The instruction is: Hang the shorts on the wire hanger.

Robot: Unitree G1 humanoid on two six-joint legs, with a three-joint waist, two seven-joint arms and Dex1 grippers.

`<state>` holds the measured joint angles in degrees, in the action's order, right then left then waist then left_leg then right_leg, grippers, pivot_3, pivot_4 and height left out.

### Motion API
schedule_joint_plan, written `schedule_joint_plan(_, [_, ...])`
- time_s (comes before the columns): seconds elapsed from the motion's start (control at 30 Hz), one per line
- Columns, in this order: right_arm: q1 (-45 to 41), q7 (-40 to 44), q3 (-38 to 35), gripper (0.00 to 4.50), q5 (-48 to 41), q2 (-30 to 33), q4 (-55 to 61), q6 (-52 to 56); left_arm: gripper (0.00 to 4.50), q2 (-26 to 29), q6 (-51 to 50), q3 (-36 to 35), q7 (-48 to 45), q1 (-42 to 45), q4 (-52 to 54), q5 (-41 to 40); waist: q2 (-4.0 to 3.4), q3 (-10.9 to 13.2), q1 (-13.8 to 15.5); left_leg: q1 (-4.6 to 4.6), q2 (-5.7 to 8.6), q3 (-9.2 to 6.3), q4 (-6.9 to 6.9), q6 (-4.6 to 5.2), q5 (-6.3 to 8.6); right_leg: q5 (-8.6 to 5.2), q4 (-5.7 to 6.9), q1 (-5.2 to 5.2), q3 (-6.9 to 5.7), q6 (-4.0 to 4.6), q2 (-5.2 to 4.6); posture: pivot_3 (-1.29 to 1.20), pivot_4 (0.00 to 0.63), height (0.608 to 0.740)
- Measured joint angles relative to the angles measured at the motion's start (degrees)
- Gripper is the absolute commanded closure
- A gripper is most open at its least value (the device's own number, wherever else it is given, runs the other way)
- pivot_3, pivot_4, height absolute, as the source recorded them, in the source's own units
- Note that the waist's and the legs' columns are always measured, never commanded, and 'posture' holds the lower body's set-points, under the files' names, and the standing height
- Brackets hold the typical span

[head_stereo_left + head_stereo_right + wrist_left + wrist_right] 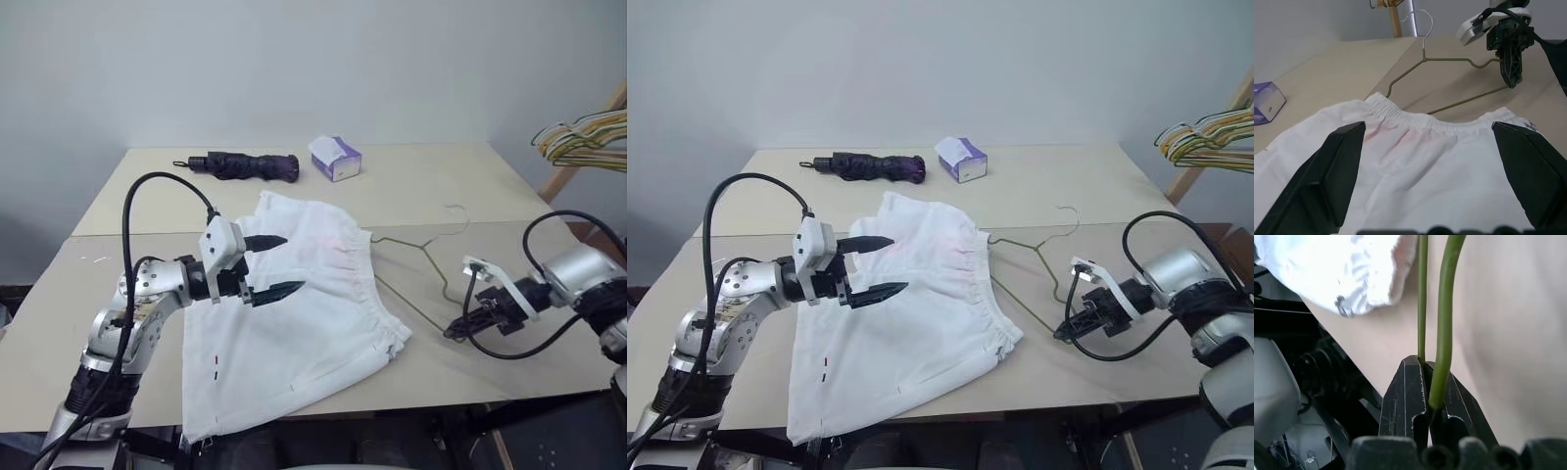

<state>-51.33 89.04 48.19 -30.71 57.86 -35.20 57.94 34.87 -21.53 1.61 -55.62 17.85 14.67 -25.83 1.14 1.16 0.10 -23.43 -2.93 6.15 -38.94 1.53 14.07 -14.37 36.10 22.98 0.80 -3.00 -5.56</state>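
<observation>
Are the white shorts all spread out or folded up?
Spread out. The shorts lie flat on the table, waistband toward the wire hanger, both leg hems showing, one reaching the table's near edge.

The shorts (294, 323) are white fabric with a gathered elastic waistband and a faint pink mark near the waist. They lie spread flat on the table, the waistband toward the right side and 1 hem corner hanging over the near edge. Tiny red and black marks sit near the hem. The wire hanger (421, 264) is thin, greyish-olive metal, triangular with a pale hook pointing away from the shorts. It is held by the right gripper at the waistband, 1 corner hidden by the fabric.
</observation>
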Motion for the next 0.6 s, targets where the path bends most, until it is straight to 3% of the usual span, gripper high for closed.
schedule_joint_plan(0.1, [-0.3, 0.0, 3.9, 4.50, -1.8, -0.4, -0.6, -1.9, 0.03, 0.0, 0.0, 0.0, 0.3, -0.6, 0.3, 0.1, -0.01, 0.0, 0.7, -0.07, 0.00, 0.02, -0.01, 0.00, 0.00, 0.00, 0.04, 0.09, 0.00, 0.00, 0.00, 0.07, 0.000, 0.740])
schedule_joint_plan(0.27, [-4.7, 0.1, 4.7, 4.50, 0.0, -6.6, -10.9, -4.1, 0.03, -0.2, 0.0, 0.1, 0.6, -0.9, 0.5, 0.9, -0.04, 0.0, 0.5, -0.04, 0.00, 0.08, -0.05, -0.01, -0.01, 0.01, 0.12, 0.09, 0.03, 0.02, 0.01, 0.06, 0.000, 0.740])
schedule_joint_plan(0.43, [-7.7, 0.2, -0.1, 4.50, 3.9, -11.3, -20.2, -8.5, 0.03, -0.3, 0.1, 0.4, 0.5, -0.8, 0.5, 1.2, -0.04, 0.0, 0.7, -0.13, 0.00, 0.08, -0.04, -0.01, -0.01, 0.02, 0.11, 0.14, 0.01, 0.00, 0.02, 0.06, 0.000, 0.740])
schedule_joint_plan(0.6, [-5.6, -0.1, -8.7, 4.50, 8.7, -11.0, -18.6, -19.5, 0.03, -0.4, 0.2, 0.4, 0.4, -0.7, 0.4, 1.2, -0.05, 0.0, 0.8, -0.19, 0.00, 0.07, -0.06, -0.03, -0.02, 0.03, 0.12, 0.17, -0.03, -0.01, 0.02, 0.05, 0.000, 0.740])
